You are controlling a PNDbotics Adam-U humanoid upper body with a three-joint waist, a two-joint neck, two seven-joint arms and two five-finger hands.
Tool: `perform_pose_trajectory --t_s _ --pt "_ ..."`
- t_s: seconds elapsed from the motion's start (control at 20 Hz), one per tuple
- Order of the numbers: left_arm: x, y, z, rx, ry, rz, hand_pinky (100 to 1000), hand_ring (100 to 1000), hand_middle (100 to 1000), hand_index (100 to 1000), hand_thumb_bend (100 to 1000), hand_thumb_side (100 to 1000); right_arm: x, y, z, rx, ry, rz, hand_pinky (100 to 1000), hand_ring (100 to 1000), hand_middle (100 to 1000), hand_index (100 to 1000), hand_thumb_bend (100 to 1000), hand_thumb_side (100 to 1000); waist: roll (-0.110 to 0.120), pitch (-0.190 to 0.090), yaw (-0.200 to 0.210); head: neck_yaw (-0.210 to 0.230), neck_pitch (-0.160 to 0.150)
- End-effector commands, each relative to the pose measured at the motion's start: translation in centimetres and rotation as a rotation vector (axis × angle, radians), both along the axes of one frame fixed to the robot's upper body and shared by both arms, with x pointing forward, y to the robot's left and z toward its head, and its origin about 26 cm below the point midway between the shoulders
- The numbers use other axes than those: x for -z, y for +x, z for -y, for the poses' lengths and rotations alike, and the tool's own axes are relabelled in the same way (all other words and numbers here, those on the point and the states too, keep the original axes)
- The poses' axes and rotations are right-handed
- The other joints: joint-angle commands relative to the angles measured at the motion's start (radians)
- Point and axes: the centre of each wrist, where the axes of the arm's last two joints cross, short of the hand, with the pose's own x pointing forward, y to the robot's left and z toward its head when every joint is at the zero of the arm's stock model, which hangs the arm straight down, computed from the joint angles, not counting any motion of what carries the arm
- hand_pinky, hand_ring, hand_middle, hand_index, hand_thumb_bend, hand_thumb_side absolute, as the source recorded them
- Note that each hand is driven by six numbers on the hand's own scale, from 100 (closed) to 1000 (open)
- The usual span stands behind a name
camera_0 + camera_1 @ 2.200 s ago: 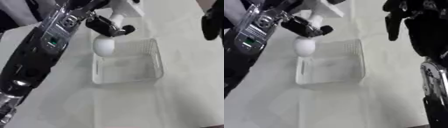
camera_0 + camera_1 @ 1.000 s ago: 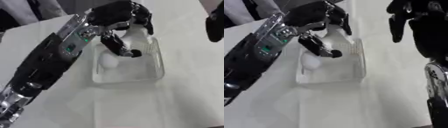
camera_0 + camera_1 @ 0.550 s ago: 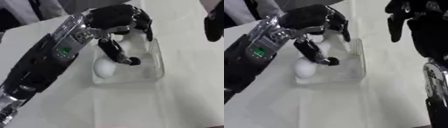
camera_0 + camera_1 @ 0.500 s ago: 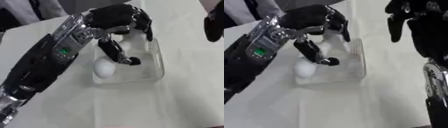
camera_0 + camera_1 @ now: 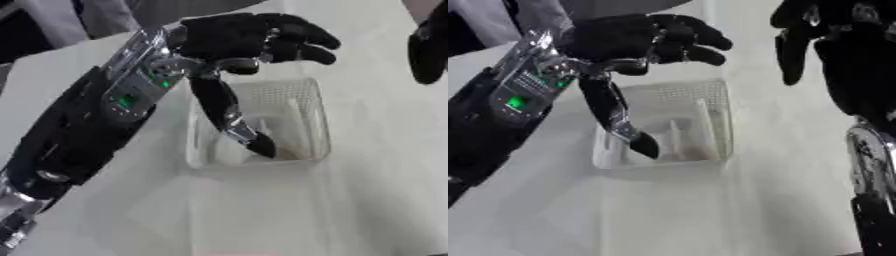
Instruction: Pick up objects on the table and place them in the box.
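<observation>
Currently my left hand [image 5: 249,37] hangs over the far-left part of the box [image 5: 311,112], fingers spread and relaxed, holding nothing; its thumb [image 5: 232,117] points down into the box's left half. A white rounded object is partly visible in the box, beside the thumb. The box, white plastic mesh, rests on the table [image 5: 262,210]. Right of the box, my right hand [image 5: 842,45] hangs above the table, fingers pointing down, relaxed and empty.
</observation>
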Motion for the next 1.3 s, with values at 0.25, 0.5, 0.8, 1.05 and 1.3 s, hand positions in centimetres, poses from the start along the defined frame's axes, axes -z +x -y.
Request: perform_pose_trajectory --t_s 0.25,0.5,0.8,1.05,1.3 --pt "-2.1 -1.0 -1.3 0.007 -0.158 0.086 771 866 888 923 357 987 -0.5 -0.3 0.0 -0.01 -0.004 0.025 184 302 594 795 100 971 -0.018 -0.013 0.013 -0.012 0.0" --pt "-1.9 -3.1 -3.9 0.087 -0.54 0.091 726 823 827 869 100 852 -0.7 -0.3 -0.1 -0.017 -0.003 0.029 186 304 594 794 100 969 -0.024 -0.009 0.036 -0.033 0.0" --pt "1.1 -4.1 -7.1 0.03 -0.885 -0.018 671 825 822 875 162 1000 -0.1 -0.4 -0.3 -0.03 -0.005 -0.004 182 304 597 804 100 947 -0.041 -0.009 0.096 -0.047 0.0" --pt "3.4 -4.4 -7.7 0.017 -1.157 -0.09 651 839 853 887 210 1000 0.2 -0.5 -0.8 -0.056 0.003 -0.033 186 316 614 820 100 940 -0.061 -0.01 0.162 -0.059 0.0" --pt "4.5 -4.4 -7.1 0.039 -1.397 -0.112 651 843 859 902 259 1000 0.4 -0.6 -1.1 -0.058 0.02 -0.065 198 347 656 859 100 923 -0.07 -0.002 0.211 -0.064 0.0"
